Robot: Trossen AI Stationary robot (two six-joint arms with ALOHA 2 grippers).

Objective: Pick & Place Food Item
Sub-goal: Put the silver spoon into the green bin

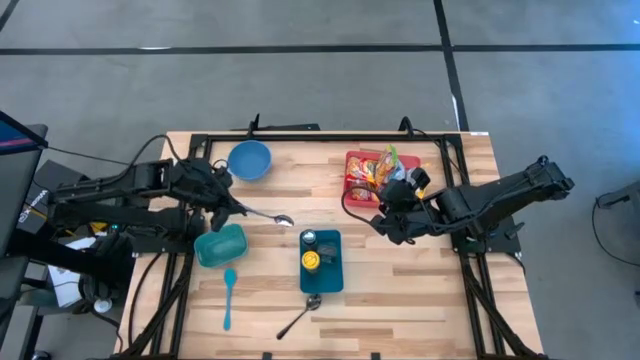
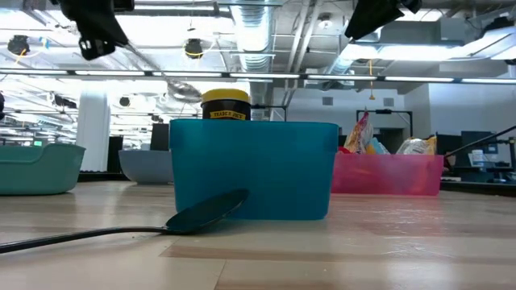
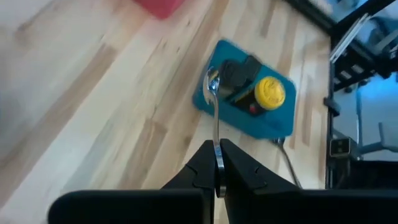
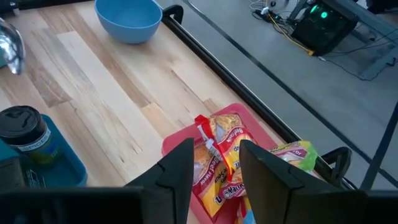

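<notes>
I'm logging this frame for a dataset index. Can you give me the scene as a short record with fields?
left end effector: shut on metal spoon, held above the table left of the blue tray
right end effector: part open and empty, held above the snack packets in the red bin
blue tray contents: yellow-lidded jar, dark-lidded jar
other items: blue bowl, teal container, blue spoon, second metal spoon

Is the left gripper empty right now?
No, the left gripper is shut on the handle of a metal spoon, whose bowl hangs above the blue tray in the left wrist view.
</notes>
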